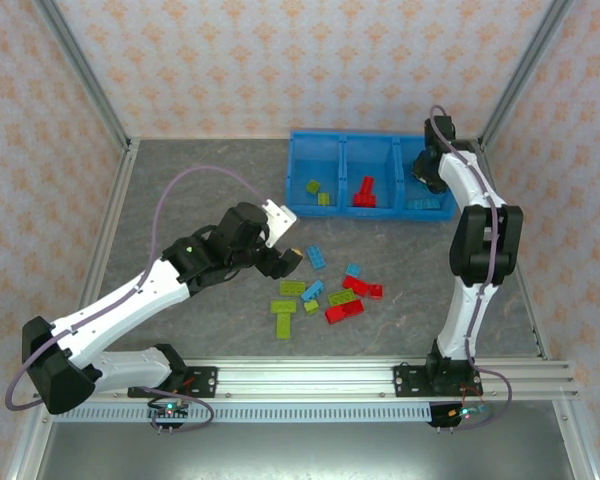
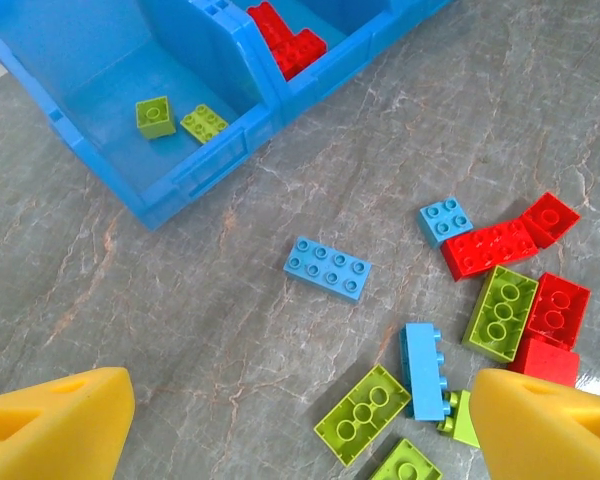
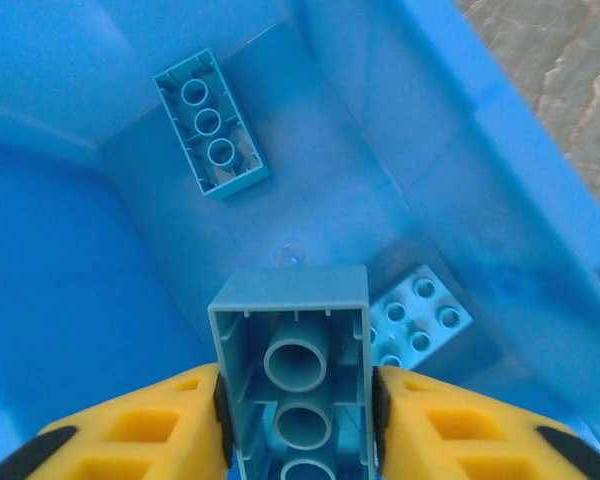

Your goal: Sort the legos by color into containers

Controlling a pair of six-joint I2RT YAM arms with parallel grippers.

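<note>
My right gripper (image 3: 295, 425) is down inside the right compartment of the blue bin (image 1: 343, 136), its fingers around a light blue lego (image 3: 290, 335) held hollow side up. Two more light blue legos (image 3: 210, 124) (image 3: 418, 318) lie on that compartment's floor. Yellow-green legos (image 2: 180, 120) are in the left compartment and red ones (image 2: 288, 42) in the middle one. My left gripper (image 2: 305, 430) hangs open above the loose pile on the table. Below it are a flat blue lego (image 2: 327, 268), a blue one on its side (image 2: 423, 370) and an upturned green one (image 2: 362, 413).
Red legos (image 2: 492, 246) and a green one (image 2: 500, 312) crowd the pile's right side. From above, the pile (image 1: 325, 292) sits mid-table in front of the bin. The right arm (image 1: 477, 240) reaches over the table's right side. Metal frame posts stand at the corners.
</note>
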